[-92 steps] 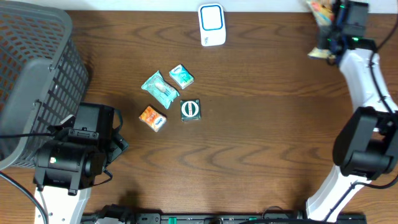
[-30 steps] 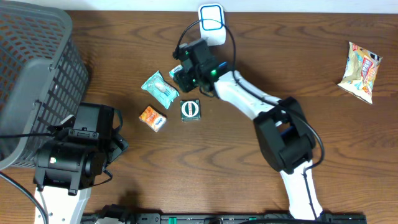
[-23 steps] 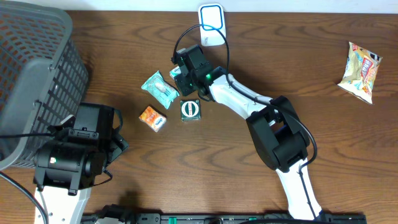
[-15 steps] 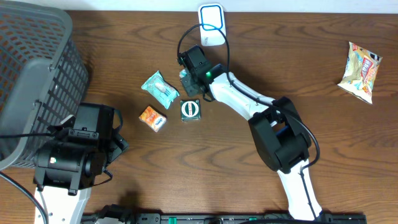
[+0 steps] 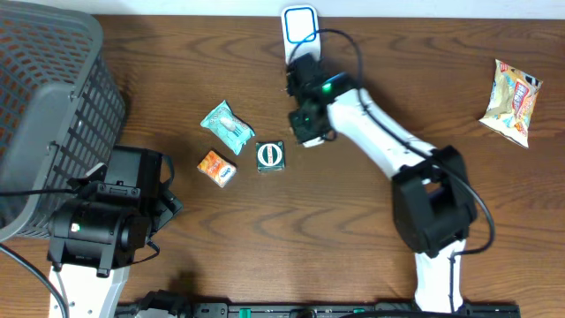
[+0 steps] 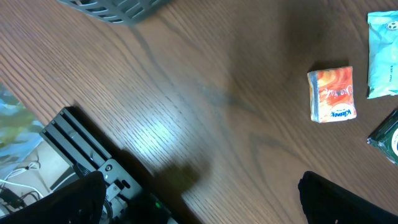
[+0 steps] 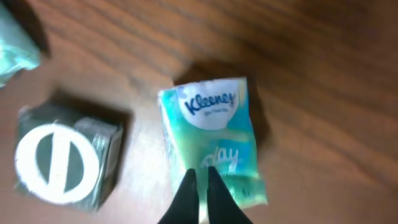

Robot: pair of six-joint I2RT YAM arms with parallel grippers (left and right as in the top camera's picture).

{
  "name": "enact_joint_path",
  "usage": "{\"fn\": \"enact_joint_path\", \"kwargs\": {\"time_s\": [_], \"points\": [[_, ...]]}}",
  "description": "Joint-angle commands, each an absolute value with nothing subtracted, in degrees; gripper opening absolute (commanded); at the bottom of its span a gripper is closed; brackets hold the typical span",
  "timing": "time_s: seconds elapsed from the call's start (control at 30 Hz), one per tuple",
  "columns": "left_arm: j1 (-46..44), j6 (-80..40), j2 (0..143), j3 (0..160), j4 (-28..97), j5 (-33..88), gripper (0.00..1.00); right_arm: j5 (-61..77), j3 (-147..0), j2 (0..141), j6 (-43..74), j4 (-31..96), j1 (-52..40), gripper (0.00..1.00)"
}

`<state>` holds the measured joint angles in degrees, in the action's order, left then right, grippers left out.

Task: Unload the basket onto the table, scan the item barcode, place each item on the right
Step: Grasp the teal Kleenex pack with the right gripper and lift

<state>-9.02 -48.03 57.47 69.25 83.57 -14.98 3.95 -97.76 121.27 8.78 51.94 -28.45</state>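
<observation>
Basket [image 5: 44, 88] blocks the far left; orange packet [image 5: 216, 168], teal packet [image 5: 228, 124] and dark box [image 5: 270, 155] clutter left of centre; the right arm [image 5: 375, 131] spans the middle; bench [image 5: 494, 177] lies open right of it.

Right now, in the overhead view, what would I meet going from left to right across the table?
grey basket → orange packet → dark square box → white scanner → snack bag
</observation>
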Motion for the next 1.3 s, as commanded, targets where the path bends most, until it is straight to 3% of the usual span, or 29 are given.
{"fn": "enact_joint_path", "kwargs": {"time_s": [0.0,0.13,0.3,0.5,0.63,0.9,1.27], "points": [[-8.80,-48.58,57.21,70.35,83.72,-15.90,0.98,16.53,-97.36,120.03,9.19,53.74,-24.60,0.01],[-8.80,-48.58,57.21,70.35,83.72,-15.90,0.98,24.86,-97.10,120.03,6.37,56.36,-20.99,0.01],[-8.80,-48.58,57.21,70.35,83.72,-15.90,0.98,24.56,-96.75,120.03,1.72,56.75,-18.85,0.02],[-8.80,-48.56,57.21,70.35,83.72,-15.90,0.97,22.04,-96.75,120.01,0.97,54.57,-20.58,0.24],[-8.80,-48.58,57.21,70.35,83.72,-15.90,0.98,11.94,-96.73,120.03,1.02,53.80,-23.75,0.45],[-8.80,-48.58,57.21,70.35,83.72,-15.90,0.97,-9.43,-96.66,120.36,3.40,53.65,-31.75,0.59],[-8.80,-48.58,57.21,70.35,83.72,-15.90,0.98,-11.35,-96.57,122.19,3.40,51.88,-36.27,0.63]]}}
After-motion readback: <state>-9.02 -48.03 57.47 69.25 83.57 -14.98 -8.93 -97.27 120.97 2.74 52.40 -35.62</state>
